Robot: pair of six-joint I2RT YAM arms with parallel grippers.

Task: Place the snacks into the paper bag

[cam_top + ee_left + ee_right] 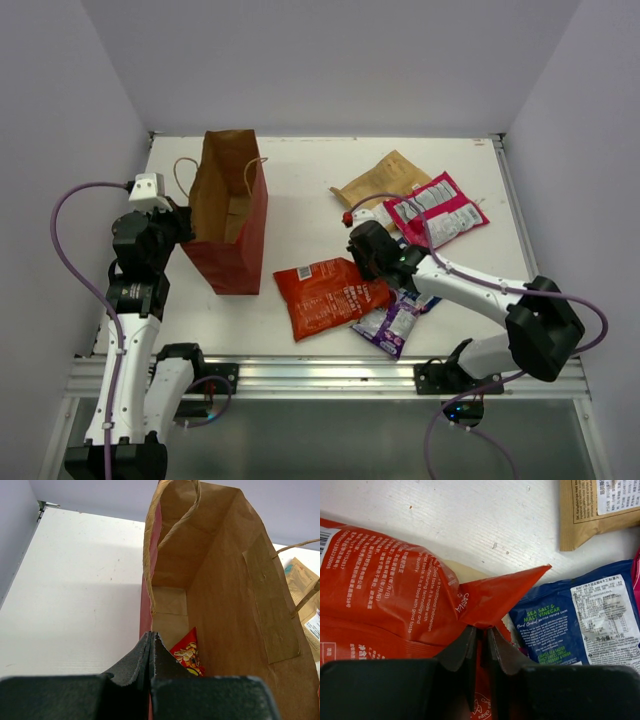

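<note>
While left pincer (151,640) clamps paper bag (235,605), right pincer (481,632) pinches orange-red packet (385,590) beside "SEA SALT" packet (555,625)

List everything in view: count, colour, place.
paper bag: one, red outside, brown inside, standing open at the table's left.
small red packet: one, red with yellow print, at the bottom inside the paper bag.
orange-red packet: one, near the table's middle.
tan-brown packet: one, far side, right of centre.
pink-magenta packet: one, right of the tan-brown packet.
blue-white packet: one, right of the orange-red packet.
purple-silver packet: one, near edge.
table: one, white.
left gripper: black, pinching the bag's wall.
right gripper: black, pinching the orange-red packet's corner.
</note>
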